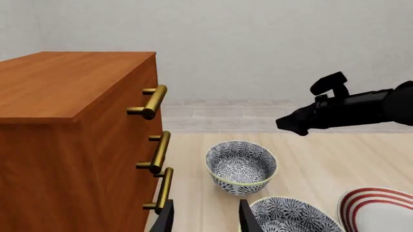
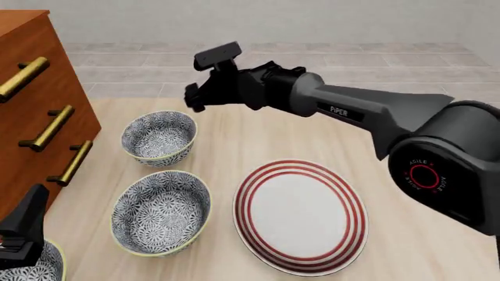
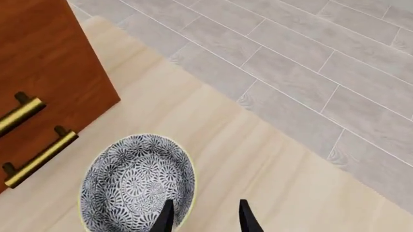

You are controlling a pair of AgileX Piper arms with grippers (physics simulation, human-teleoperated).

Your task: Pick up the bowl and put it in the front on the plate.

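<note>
Three alike navy-and-white floral bowls stand in a row beside the cabinet. The far bowl (image 2: 158,137) (image 3: 135,181) (image 1: 241,166) is the one under my right gripper (image 2: 191,98) (image 3: 205,220). That gripper hangs open above the bowl's right rim, not touching it, and the rim lies between its fingers. The middle bowl (image 2: 161,212) (image 1: 293,215) sits left of the red-ringed white plate (image 2: 301,215) (image 1: 380,210), which holds nothing. Only part of the nearest bowl (image 2: 43,266) shows at the bottom left. My left gripper (image 1: 205,217) (image 2: 22,231) is low above that bowl, open and holding nothing.
A brown wooden cabinet (image 2: 35,111) (image 1: 71,135) with brass drawer handles (image 1: 154,100) stands along the table's left side, close to the bowls. The right arm (image 2: 367,114) (image 1: 348,108) stretches across above the table's far half. Beyond the table's far edge lies grey tiled floor (image 3: 310,63).
</note>
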